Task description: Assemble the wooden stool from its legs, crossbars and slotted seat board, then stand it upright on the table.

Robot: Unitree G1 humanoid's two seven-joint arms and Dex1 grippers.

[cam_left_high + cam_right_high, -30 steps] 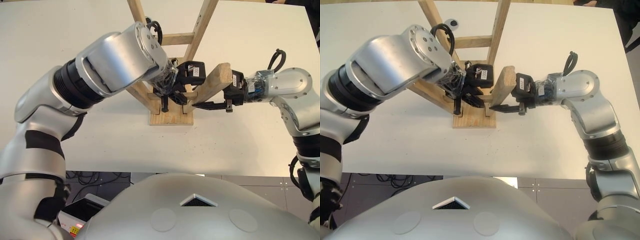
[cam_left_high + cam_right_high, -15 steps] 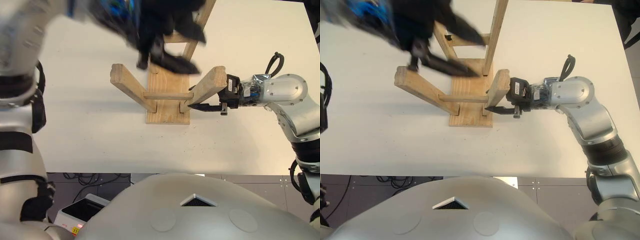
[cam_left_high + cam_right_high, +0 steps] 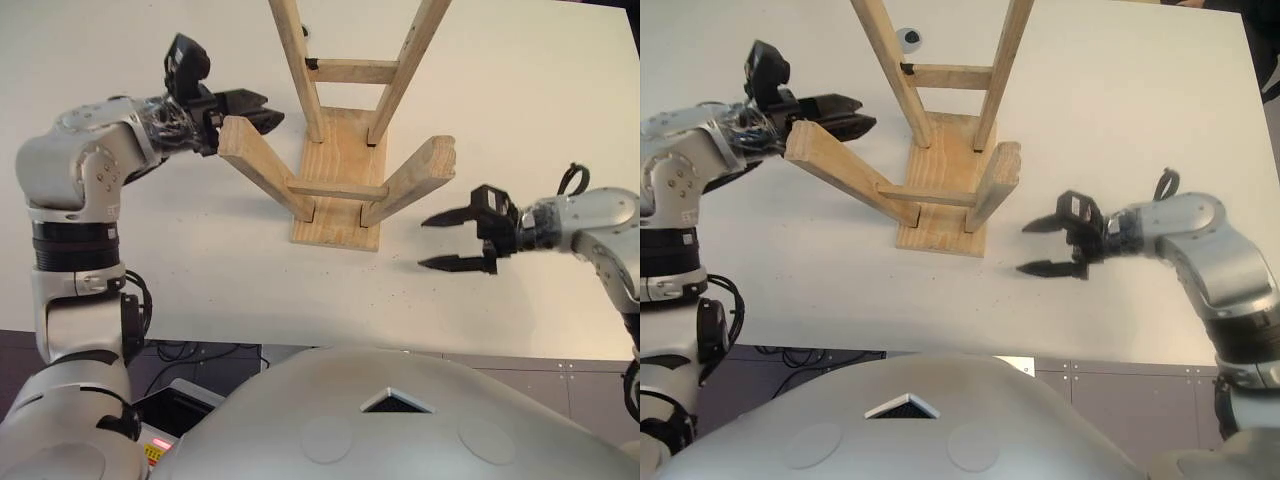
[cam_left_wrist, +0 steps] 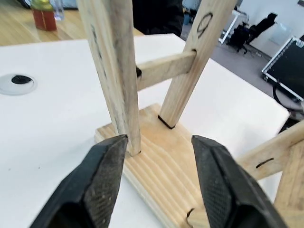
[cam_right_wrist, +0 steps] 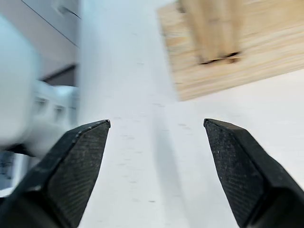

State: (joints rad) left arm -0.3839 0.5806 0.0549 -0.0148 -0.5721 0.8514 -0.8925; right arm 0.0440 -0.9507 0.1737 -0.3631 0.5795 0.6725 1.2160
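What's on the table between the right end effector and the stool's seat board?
Nothing: bare white table separates the open right end effector from the seat board. The left eye view shows it, as does the right wrist view.

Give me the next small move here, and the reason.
Probably push the open left gripper against the slanted leg beside it, to start turning the stool round on the table. The seat board lies flat on the table, legs pointing up. Neither that gripper nor the right gripper holds anything; jaws open.
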